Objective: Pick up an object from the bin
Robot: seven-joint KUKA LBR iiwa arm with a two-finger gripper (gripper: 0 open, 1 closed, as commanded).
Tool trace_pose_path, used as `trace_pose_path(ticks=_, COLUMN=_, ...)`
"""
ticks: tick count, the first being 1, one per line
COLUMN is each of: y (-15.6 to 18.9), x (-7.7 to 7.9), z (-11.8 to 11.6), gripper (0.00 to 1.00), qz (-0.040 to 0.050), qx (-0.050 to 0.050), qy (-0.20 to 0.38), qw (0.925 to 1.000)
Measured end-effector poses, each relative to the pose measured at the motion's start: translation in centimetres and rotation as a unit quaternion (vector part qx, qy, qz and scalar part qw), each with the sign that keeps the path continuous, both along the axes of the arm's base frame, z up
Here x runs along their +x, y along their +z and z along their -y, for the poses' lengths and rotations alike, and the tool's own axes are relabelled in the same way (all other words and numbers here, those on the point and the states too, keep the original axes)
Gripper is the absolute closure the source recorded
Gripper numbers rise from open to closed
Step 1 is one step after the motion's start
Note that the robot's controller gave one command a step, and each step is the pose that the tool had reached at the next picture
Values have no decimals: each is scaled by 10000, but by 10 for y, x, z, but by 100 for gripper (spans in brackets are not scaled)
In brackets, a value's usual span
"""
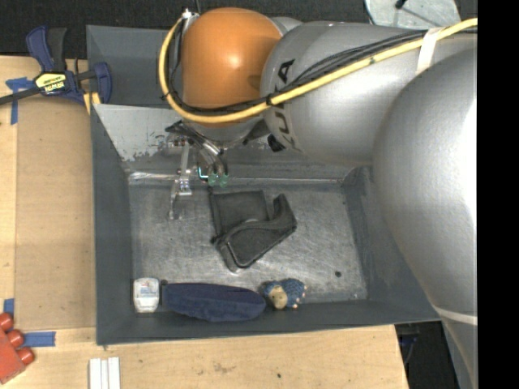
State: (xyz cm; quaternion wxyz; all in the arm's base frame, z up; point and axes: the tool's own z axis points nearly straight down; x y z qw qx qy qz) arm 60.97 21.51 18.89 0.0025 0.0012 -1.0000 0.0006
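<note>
Navy cloth (212, 301) lay along the near wall beside a small blue toy (283, 292). My gripper (199, 181) hung parted and empty at the far wall, beside the dark folded pouch (247, 225) mid-bin.

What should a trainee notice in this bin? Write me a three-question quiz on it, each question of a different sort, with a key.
1. Along the front wall of the bin lie a white object, a dark blue cloth and a blue and tan toy. Which one is in the middle?
2. True or false: the gripper hangs over the front right corner.
3. Which lies nearest the gripper? A the dark grey folded cloth; B the dark blue cloth; C the blue and tan toy.
Key: 1 the dark blue cloth; 2 false, it hangs near the back left; 3 A.
</note>
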Motion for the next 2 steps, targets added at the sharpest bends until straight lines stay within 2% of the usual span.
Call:
trace_pose_path(ticks=1, y=-112, x=13, z=85, gripper=0, qz=2, qx=-14, qy=240, qw=9997)
trace_pose_path(ticks=2, y=-78, x=-70, z=162, gripper=0, qz=13, qx=-7, qy=431, qw=9991)
